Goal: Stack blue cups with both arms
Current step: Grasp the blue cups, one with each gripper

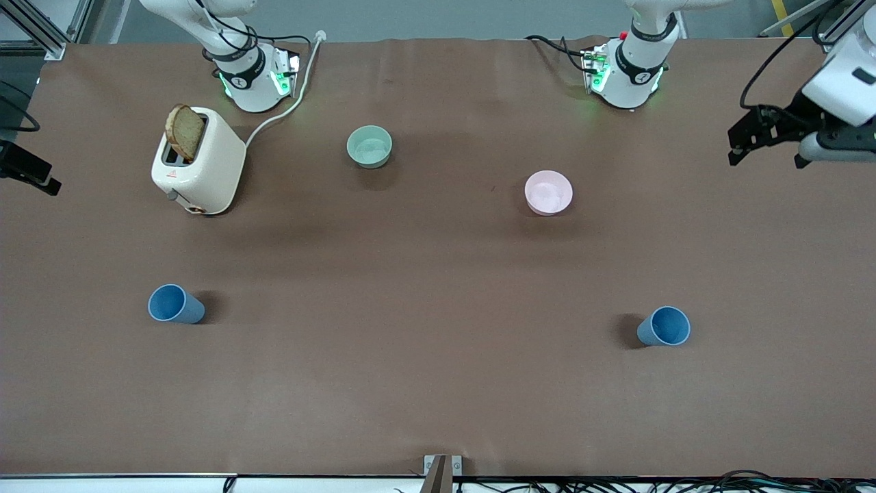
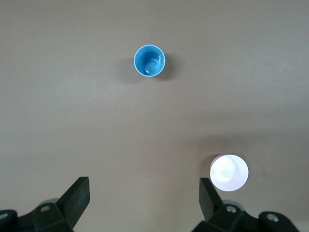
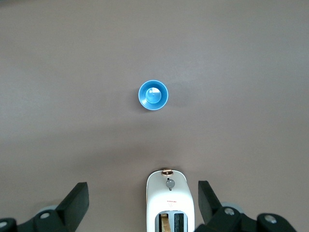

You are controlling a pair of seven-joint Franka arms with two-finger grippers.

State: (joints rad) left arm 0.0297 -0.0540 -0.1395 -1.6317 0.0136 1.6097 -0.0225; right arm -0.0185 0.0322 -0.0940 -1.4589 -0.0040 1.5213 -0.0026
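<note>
Two blue cups stand upright and empty on the brown table. One cup (image 1: 175, 305) is toward the right arm's end and shows in the right wrist view (image 3: 153, 95). The other cup (image 1: 664, 326) is toward the left arm's end and shows in the left wrist view (image 2: 149, 60). My left gripper (image 1: 766, 157) hangs high at the left arm's end of the table, open and empty (image 2: 144, 186). My right gripper (image 3: 143, 189) is open and empty, high at the right arm's end of the table. Only a black part of it shows at the front view's edge (image 1: 31, 171).
A cream toaster (image 1: 200, 161) with a slice of toast and a white cord stands near the right arm's base; it also shows in the right wrist view (image 3: 170, 198). A pale green bowl (image 1: 369, 146) and a pink bowl (image 1: 548, 192) sit farther from the front camera than the cups.
</note>
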